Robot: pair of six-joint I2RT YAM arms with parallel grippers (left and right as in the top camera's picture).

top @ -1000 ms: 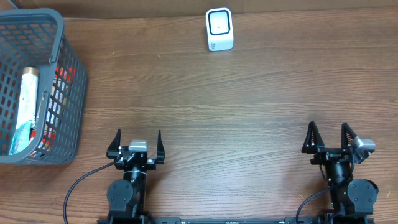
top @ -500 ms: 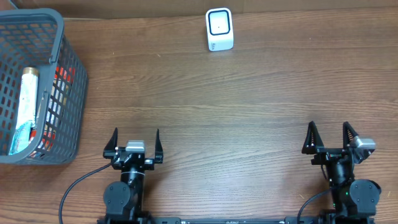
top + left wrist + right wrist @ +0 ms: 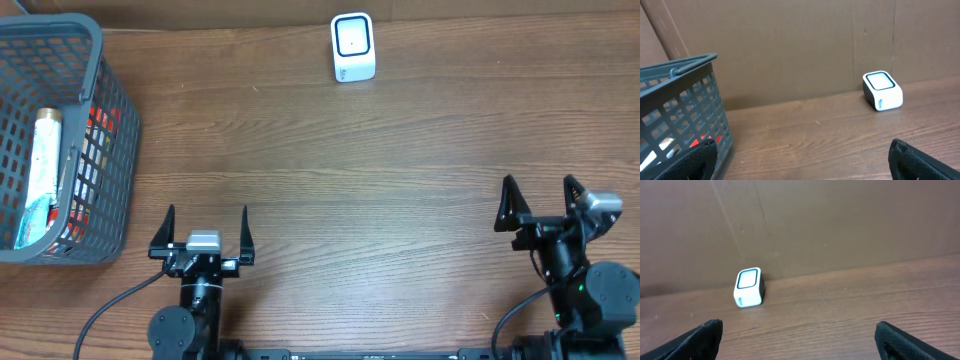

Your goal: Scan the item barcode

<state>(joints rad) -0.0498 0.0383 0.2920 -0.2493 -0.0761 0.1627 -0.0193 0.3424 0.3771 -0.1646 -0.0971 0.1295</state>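
The white barcode scanner (image 3: 354, 47) stands at the back of the table, its dark-framed window facing up; it also shows as the scanner (image 3: 882, 90) and the scanner (image 3: 748, 287) in the wrist views. A long item with a gold cap (image 3: 45, 170) and a red item (image 3: 96, 128) lie inside the grey basket (image 3: 60, 24) at the far left. My left gripper (image 3: 206, 214) hangs open near the front edge, right of the basket, and holds nothing. My right gripper (image 3: 540, 188) is open and empty at the front right. The left gripper (image 3: 801, 150) and right gripper (image 3: 799, 329) show bare wood between their fingers.
The basket wall (image 3: 690, 95) rises just left of my left gripper. A brown cardboard wall (image 3: 840, 220) closes off the back of the wooden table (image 3: 350, 170).
My left arm has shifted left and a little toward the front edge. The right arm has moved right and slightly toward the back. Both grippers stay open.
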